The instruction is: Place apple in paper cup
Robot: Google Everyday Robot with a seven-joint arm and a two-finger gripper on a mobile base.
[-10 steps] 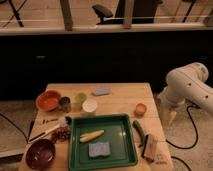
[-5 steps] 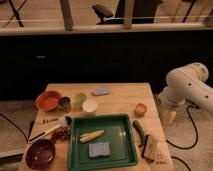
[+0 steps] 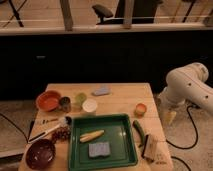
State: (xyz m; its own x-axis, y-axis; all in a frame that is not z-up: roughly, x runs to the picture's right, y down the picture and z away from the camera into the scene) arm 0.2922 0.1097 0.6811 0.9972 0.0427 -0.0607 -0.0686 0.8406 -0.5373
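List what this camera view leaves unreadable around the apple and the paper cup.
The paper cup: camera view, too small to tell whether anything is inside.
The gripper: hangs off the table at its right edge, apart from the apple; too blurred for detail.
The arm: cut off by the right picture edge.
The object at the table's front right corner: too blurred to identify.

Right edge of frame, mid-height: robot arm [image 3: 189, 89] shown. Casing smooth, glossy white throughout. Built of fat rounded segments, joined at bulbous joints; soft grey shading seen on undersides. At arm's lower left end: gripper [image 3: 170, 117], paler cream tint, tapered to narrow tip. Thin dark cable [image 3: 191, 125] seen looping beneath arm.
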